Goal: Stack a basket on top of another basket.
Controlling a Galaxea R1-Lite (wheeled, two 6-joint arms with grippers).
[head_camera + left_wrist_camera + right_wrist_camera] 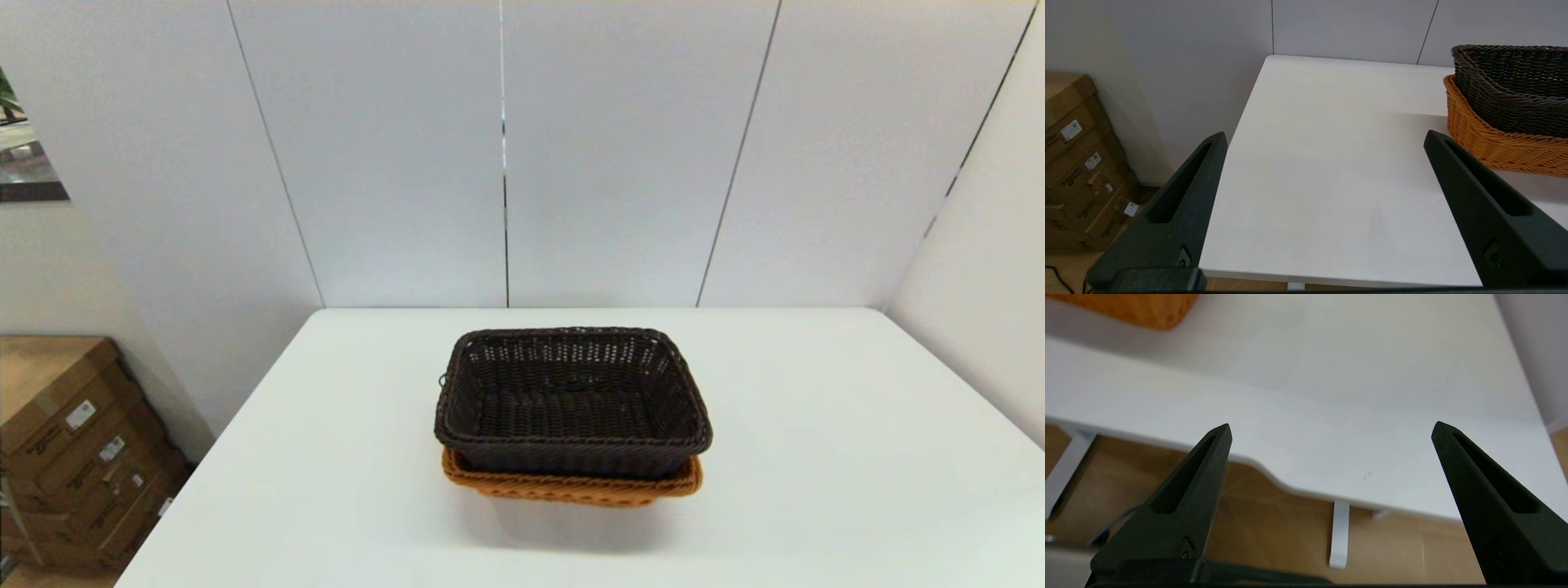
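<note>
The dark brown basket [571, 400] sits nested inside the orange basket [571, 487] at the middle of the white table [816, 425], slightly skewed so the orange rim shows along the near side. Both baskets also show in the left wrist view, dark brown basket [1515, 90] over orange basket [1494, 143]. My left gripper [1325, 136] is open and empty, held off the table's near left edge, apart from the baskets. My right gripper [1331, 428] is open and empty near the table's front edge; only a corner of the orange basket [1139, 308] shows there.
Cardboard boxes [73, 457] are stacked on the floor left of the table, also seen as boxes [1077, 163] in the left wrist view. White wall panels [506, 163] stand behind the table and at its right. Table legs [1340, 535] show below the front edge.
</note>
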